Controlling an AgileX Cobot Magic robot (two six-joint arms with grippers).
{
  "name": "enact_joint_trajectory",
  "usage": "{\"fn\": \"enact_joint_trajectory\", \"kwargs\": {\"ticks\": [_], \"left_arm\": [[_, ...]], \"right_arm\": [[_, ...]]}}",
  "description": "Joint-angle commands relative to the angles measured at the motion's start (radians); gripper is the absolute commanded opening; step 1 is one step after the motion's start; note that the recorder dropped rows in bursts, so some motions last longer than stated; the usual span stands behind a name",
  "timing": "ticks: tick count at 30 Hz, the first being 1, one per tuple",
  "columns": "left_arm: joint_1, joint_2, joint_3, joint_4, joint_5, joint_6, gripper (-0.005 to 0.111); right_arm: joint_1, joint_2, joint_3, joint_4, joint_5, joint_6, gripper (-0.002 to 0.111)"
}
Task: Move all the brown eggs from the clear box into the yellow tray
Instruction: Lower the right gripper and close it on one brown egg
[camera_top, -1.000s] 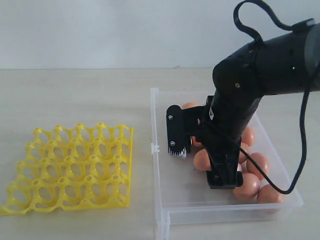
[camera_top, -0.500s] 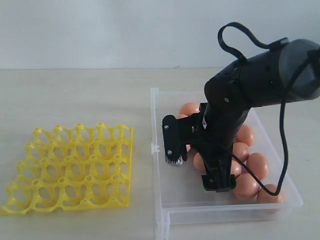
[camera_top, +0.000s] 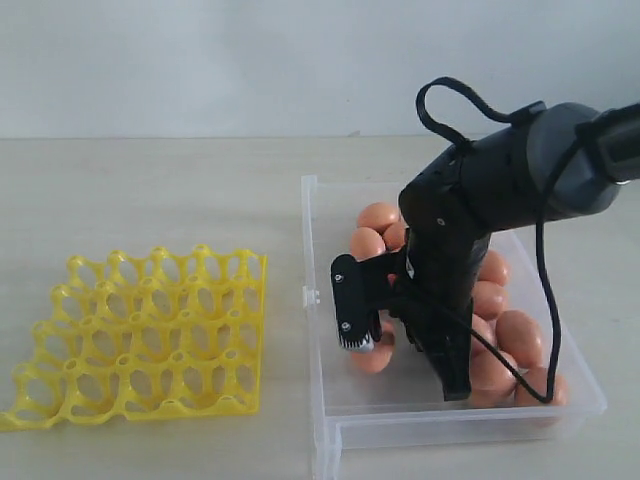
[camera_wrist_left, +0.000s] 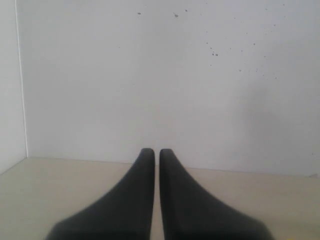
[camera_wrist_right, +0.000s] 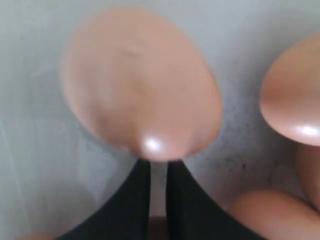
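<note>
Exterior: smooth orange-brown eggs (camera_top: 497, 270) all sit in the shallow clear plastic box (camera_top: 312, 250) on the pale table (camera_top: 150, 190). The bright yellow lattice tray (camera_top: 160, 405) lies close by to its left, cups bare. The black right arm (camera_top: 480, 200) reaches into the box, so it's nearer.
Left wrist: left pincer (camera_wrist_left: 156, 152) closed on nothing, facing a wall (camera_wrist_left: 160, 75).
Right wrist: right pincer (camera_wrist_right: 158, 165) nearly closed, nothing between. The nearest egg (camera_wrist_right: 142, 80) is just beyond its tips, long axis slanting across the finger line. It likely must open to straddle it.
</note>
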Motion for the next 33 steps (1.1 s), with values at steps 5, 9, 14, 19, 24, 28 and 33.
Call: {"fn": "enact_joint_trajectory", "kwargs": {"ticks": [5,9,14,19,24,28,33], "left_arm": [[0.001,-0.001,-0.003,-0.005,-0.006,0.003,0.004],[0.001,-0.001,-0.003,-0.005,-0.006,0.003,0.004],[0.001,-0.001,-0.003,-0.005,-0.006,0.003,0.004],[0.001,-0.001,-0.003,-0.005,-0.006,0.003,0.004],[0.001,-0.001,-0.003,-0.005,-0.006,0.003,0.004],[0.001,-0.001,-0.003,-0.005,-0.006,0.003,0.004],[0.001,-0.001,-0.003,-0.005,-0.006,0.003,0.004]], "right_arm": [[-0.001,0.006,0.006,-0.016,-0.063,0.163,0.002],[-0.001,-0.021,0.006,-0.032,-0.044,0.223,0.019],[-0.001,-0.102,0.001,-0.041,-0.069,0.433,0.068],[-0.002,-0.124,-0.076,-0.052,0.111,0.654,0.055],[-0.009,-0.111,-0.102,0.03,0.227,0.798,0.049],[-0.053,-0.09,-0.102,0.123,0.265,0.842,0.05],[-0.083,-0.082,-0.102,0.123,0.265,0.854,0.066]]}}
